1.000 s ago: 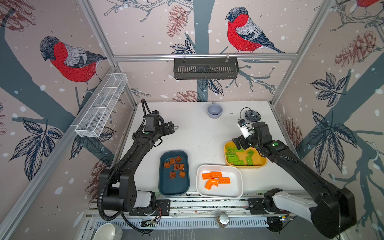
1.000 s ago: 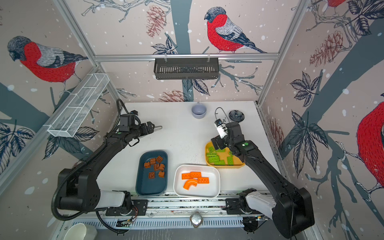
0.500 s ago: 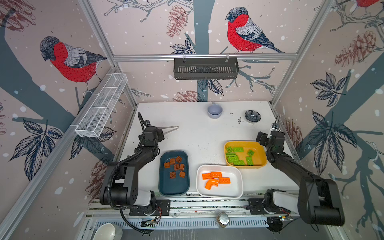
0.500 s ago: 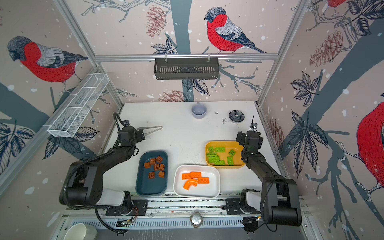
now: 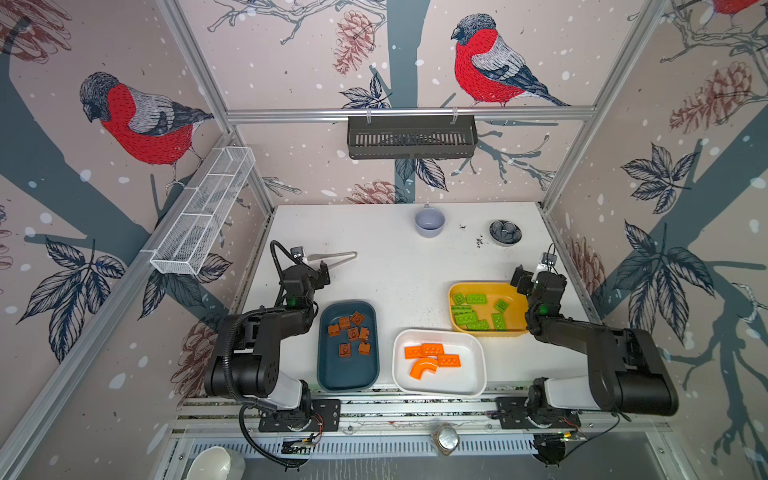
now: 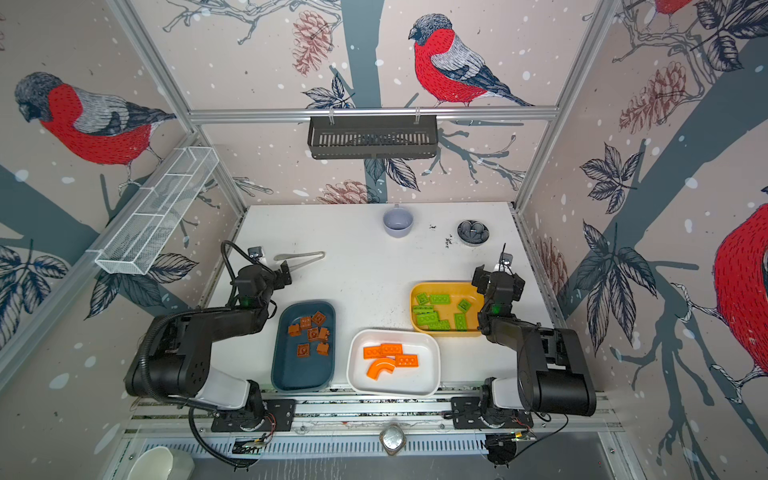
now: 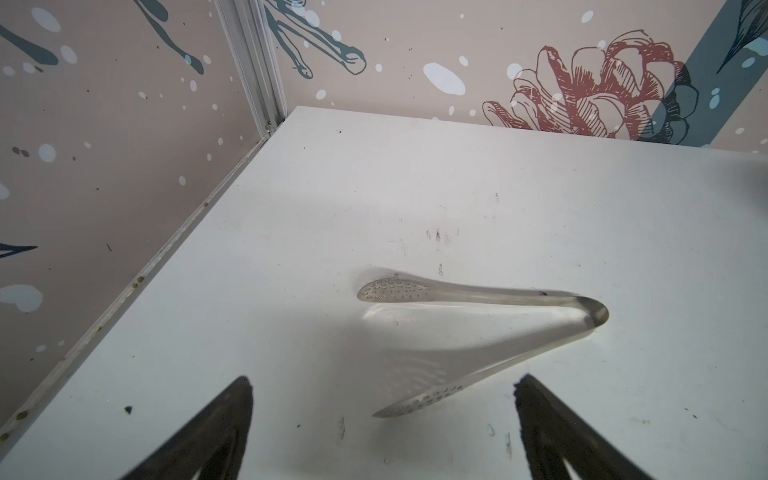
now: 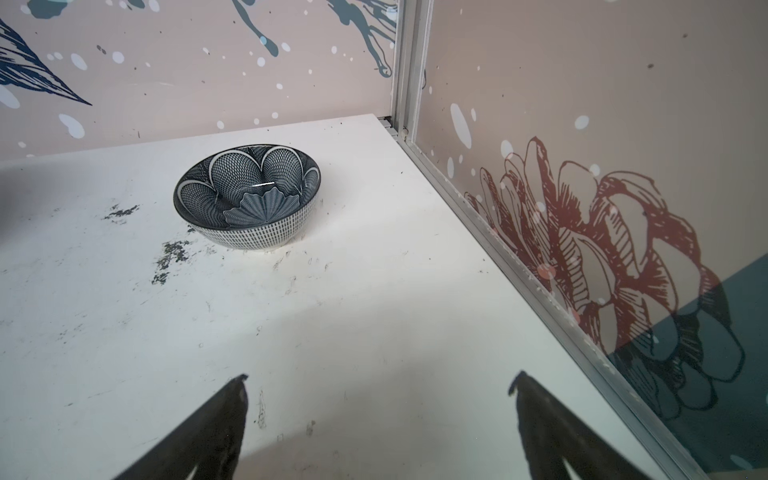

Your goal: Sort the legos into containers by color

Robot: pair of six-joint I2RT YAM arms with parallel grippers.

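left gripper [image 7: 382, 379]: jaws spread wide, nothing between them; low over the table [image 5: 395, 270] near its left edge, metal tongs [image 7: 478, 296] lying just ahead of the tips, not touched.
right gripper [image 8: 380, 377]: jaws spread wide, empty; near the table's right edge, beside the far right corner of the yellow tray [image 5: 490, 291]; patterned bowl [image 8: 247, 195] ahead, well apart.
teal tray [image 5: 348, 384]: front left; brown blocks [image 5: 353, 333] in a loose cluster in its far half.
white tray [image 5: 469, 374]: front middle; orange plates [image 5: 432, 353] overlapping, orange arch [image 5: 423, 368] against them.
yellow tray: right, set further back; green plates [image 5: 467, 318] mostly along its left and near sides.
cup [image 5: 429, 222]: far middle, upright.
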